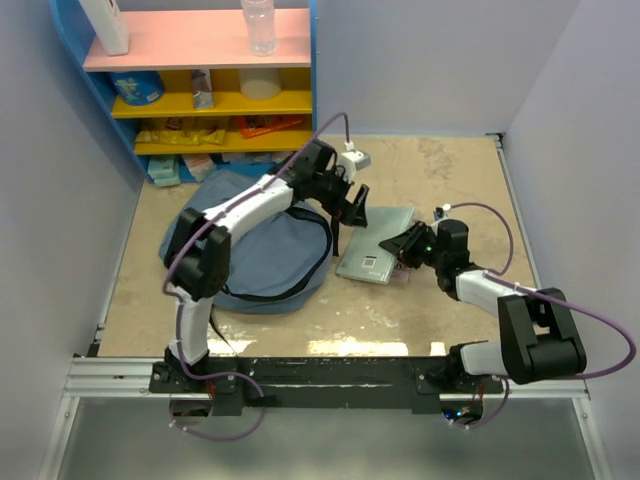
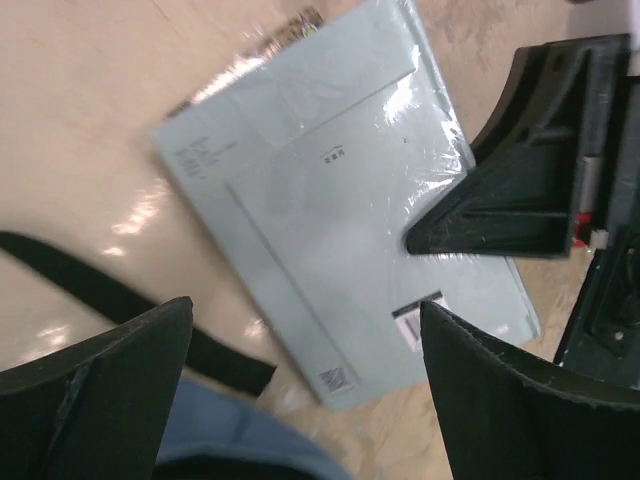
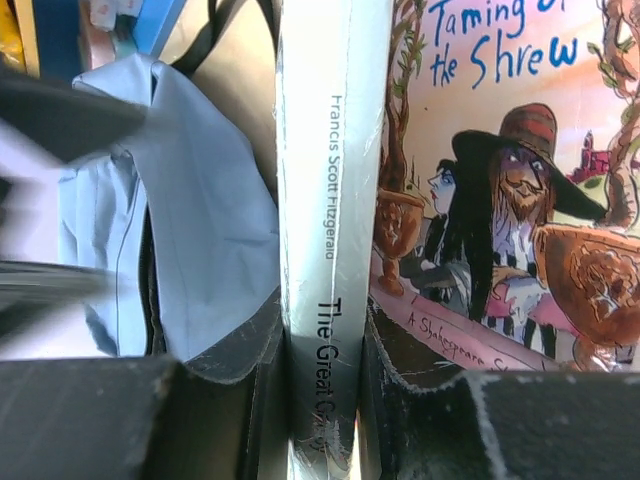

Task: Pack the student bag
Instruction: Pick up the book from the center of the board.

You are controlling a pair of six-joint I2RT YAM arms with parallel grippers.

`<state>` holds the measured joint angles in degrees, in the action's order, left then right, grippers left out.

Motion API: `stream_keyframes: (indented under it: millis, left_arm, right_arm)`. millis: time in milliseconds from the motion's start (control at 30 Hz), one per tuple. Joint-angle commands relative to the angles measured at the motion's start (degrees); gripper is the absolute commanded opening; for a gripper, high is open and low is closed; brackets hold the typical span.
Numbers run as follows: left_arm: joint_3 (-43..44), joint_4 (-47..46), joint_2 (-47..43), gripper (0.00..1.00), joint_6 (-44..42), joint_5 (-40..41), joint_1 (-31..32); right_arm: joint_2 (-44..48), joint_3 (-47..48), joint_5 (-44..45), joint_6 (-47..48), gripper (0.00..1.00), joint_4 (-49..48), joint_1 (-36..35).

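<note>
The table point(image 1: 450, 180) has a beige, marbled top. Grey walls close it at 9, 12 and 3 o'clock. In the corner at 11 o'clock stands a blue shelf unit point(image 1: 200, 60) with pink and yellow boards, which carries a bottle point(image 1: 258, 25) and small packets.

The widest bare surface is from 12 to 2 o'clock, between the arms and the back wall. A narrower bare strip runs along the near edge at 6 o'clock.

The student bag point(image 1: 260, 260) lies flat left of centre, at about 9 o'clock from a pale grey book point(image 1: 375, 250), and their near edges almost touch. The left arm reaches over the bag. A black strap point(image 2: 90, 290) of the bag lies on the table just beside the book's corner.

The left gripper point(image 1: 352, 208) hangs above the book's far-left corner with its jaws wide apart and nothing between them. The right gripper point(image 1: 400, 247) comes from 3 o'clock and its fingers press on both sides of the book's spine. A second book with a colourful cover point(image 3: 500, 200) lies directly against the grey one.
</note>
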<state>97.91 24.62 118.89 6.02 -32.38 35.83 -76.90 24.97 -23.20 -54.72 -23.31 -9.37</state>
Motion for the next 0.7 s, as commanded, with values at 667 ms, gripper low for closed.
stream_keyframes:
  millis: [667]
  left_arm:
    - [-28.3,17.7,-35.0,0.88,-24.1,22.3,9.9]
  right_arm:
    - [1.4,5.0,1.1,4.6,0.0,2.1,-0.1]
